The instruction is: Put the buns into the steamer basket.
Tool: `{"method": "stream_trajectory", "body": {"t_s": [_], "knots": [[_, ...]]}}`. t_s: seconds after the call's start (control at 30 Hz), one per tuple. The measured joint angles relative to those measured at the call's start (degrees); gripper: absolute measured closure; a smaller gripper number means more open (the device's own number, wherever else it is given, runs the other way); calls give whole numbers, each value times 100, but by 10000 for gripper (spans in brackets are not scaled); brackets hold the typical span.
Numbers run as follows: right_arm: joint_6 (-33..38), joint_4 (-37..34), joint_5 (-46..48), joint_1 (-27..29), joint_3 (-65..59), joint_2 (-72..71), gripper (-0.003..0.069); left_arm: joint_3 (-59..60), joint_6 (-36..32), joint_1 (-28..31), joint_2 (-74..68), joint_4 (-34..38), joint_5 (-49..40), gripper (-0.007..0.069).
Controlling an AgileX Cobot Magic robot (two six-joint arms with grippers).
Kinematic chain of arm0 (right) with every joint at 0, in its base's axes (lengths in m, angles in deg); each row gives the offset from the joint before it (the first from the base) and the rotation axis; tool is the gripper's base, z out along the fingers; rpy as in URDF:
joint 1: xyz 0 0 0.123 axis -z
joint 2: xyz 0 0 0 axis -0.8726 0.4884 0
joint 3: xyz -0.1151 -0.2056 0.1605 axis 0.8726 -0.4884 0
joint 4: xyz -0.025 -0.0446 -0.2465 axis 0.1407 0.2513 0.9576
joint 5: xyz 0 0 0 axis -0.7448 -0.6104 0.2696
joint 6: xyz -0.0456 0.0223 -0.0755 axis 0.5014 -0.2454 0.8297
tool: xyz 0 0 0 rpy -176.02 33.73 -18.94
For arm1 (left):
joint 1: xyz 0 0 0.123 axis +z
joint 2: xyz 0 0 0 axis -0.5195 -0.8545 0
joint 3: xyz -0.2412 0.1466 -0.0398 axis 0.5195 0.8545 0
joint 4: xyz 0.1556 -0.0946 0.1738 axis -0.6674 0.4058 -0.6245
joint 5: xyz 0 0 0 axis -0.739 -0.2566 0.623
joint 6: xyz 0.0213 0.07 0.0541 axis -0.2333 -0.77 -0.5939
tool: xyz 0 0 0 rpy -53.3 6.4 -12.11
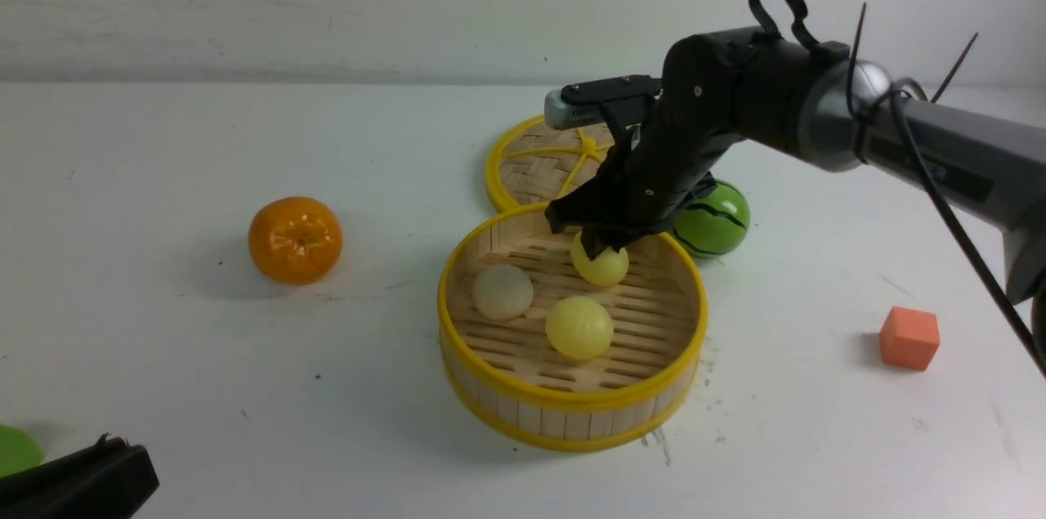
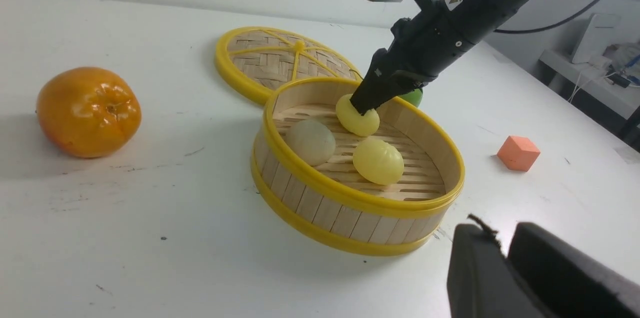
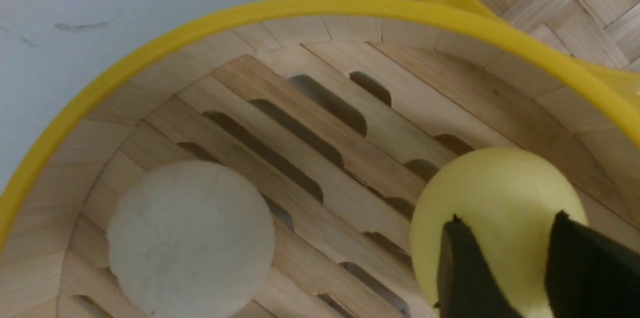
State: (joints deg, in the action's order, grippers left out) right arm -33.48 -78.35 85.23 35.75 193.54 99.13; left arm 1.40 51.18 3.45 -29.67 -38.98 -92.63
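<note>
Bamboo slats form the floor of the round, shallow steamer basket point(image 1: 564, 423) with yellow rims, and all three small round buns lie on it. The off-white bun point(image 1: 502, 292) is at the left, the near pale yellow bun point(image 1: 578, 327) is at the front, and the far pale yellow bun point(image 1: 606, 267) is close to the back wall. So the task looks almost finished.

The right gripper point(image 1: 603, 243) reaches down onto the far pale yellow bun. Its black fingertips point(image 3: 465, 268) stand apart with the bun's top in the gap, but I cannot tell whether they press it or have let go. The left gripper point(image 2: 502, 238) waits raised at the near left, its fingers slightly apart and empty.

The danger is in the way out. If the soft bun sticks to a finger, a quick lift can carry it up and drop it outside. A sideways pull can hook the yellow rim and tip the light basket, and then the buns roll out. The flat woven lid with yellow spokes point(image 1: 531, 167) and the green black-striped ball point(image 1: 719, 221) are just behind the basket, so a low swing of the arm can push them. A straight, slow rise seems safest.
</note>
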Motion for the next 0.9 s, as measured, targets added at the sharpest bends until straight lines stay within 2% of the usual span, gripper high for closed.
{"method": "stream_trajectory", "body": {"t_s": [0.17,0.3,0.43,0.5,0.53,0.63,0.67,0.77,0.9], "knots": [[0,-58,847,-7,206,-319,199,0,0,0,0,0,0,533],[0,90,1692,-7,270,-1012,177,0,0,0,0,0,0,533],[0,389,2174,-7,262,-1745,253,0,0,0,0,0,-5,533],[0,543,2190,-7,134,-2163,321,0,0,0,0,0,-6,532],[-6,569,2199,-7,-42,-2542,383,0,0,0,0,0,-6,533],[-133,582,2251,-7,-715,-3394,505,0,0,0,0,0,-6,527],[-168,582,2251,-7,-715,-3458,514,0,0,0,0,0,-6,527],[-489,624,2298,-7,-1766,-4620,619,0,0,0,0,0,-6,522],[-919,741,2317,-7,-2786,-5835,659,0,0,0,0,0,-6,523]]}}
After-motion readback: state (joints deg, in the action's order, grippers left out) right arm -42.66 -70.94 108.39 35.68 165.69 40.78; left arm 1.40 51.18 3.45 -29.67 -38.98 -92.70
